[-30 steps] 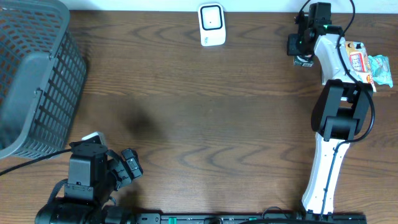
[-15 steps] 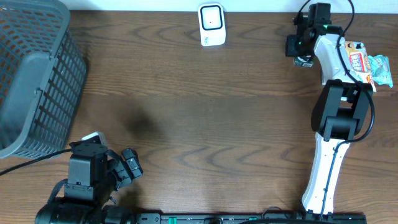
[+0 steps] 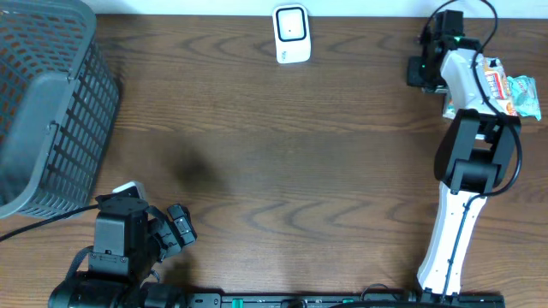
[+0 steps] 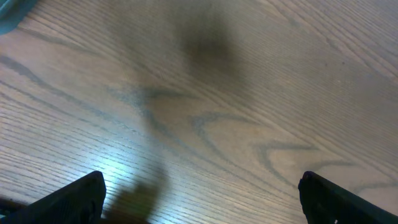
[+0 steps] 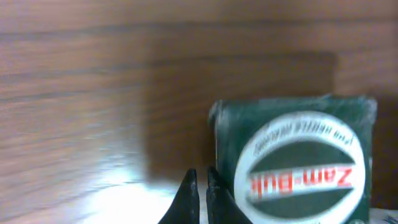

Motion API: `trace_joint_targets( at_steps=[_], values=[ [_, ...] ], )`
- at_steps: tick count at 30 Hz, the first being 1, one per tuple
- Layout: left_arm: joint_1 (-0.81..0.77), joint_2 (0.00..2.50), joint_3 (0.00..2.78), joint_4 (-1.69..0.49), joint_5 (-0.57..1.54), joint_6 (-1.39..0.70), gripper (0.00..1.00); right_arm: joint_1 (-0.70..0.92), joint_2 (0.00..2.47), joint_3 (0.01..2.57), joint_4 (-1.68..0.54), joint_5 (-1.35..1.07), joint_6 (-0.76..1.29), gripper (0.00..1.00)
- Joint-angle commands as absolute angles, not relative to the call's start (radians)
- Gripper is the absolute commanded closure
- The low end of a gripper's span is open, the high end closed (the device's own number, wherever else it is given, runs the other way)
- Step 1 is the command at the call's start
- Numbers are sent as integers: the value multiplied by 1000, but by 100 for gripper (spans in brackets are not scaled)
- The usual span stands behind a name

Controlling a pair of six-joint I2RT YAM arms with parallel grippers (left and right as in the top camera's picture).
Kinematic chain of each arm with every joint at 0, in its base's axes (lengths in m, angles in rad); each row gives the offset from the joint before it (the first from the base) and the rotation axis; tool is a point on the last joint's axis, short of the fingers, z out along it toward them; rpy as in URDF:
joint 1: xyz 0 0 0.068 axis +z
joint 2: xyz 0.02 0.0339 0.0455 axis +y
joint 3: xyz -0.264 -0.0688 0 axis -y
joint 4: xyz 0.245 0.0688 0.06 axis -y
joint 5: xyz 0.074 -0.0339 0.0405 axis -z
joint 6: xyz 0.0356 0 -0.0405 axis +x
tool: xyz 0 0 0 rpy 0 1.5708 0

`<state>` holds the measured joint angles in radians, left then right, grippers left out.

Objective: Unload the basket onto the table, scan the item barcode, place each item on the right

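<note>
A green box (image 5: 292,162) with a white oval "Zam-Buk" label fills the lower right of the right wrist view; no barcode shows on it. My right gripper (image 5: 200,198) is shut with nothing between its fingers, and its tips sit just left of the box. Overhead, that gripper (image 3: 428,68) hangs at the table's back right, and the box cannot be made out beneath it. The white scanner (image 3: 291,34) stands at the back middle. My left gripper (image 4: 200,186) is open over bare wood at the front left (image 3: 175,227).
A grey mesh basket (image 3: 47,111) fills the back left corner. Snack packets (image 3: 505,85) lie at the right edge behind the right arm. The right arm's white links (image 3: 454,222) run down the right side of the table (image 3: 282,154).
My right gripper has shifted a little to the right at the back of the table, still shut. The left arm has not moved.
</note>
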<state>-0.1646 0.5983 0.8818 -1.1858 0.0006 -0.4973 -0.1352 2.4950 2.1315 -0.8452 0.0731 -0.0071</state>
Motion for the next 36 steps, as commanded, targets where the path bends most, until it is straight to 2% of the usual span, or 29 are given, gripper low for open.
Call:
trace_joint_targets(
  at_steps=[1, 9, 12, 18, 36],
  values=[
    [-162, 595, 881, -1188, -9, -495, 3, -166, 2496, 2124, -860, 138, 19, 99],
    [-162, 595, 881, -1188, -9, -495, 2, -158, 2366, 2125, -896, 96, 18, 98],
    [-162, 595, 881, -1188, -9, -495, 2, -143, 2281, 2125, -923, 44, 23, 92],
    [-162, 595, 881, -1188, -9, -495, 2, -109, 2085, 2125, -1029, -117, 60, 71],
    [-162, 595, 881, -1188, -9, -495, 2, 92, 1624, 2106, -1357, -162, 47, 67]
  ],
)
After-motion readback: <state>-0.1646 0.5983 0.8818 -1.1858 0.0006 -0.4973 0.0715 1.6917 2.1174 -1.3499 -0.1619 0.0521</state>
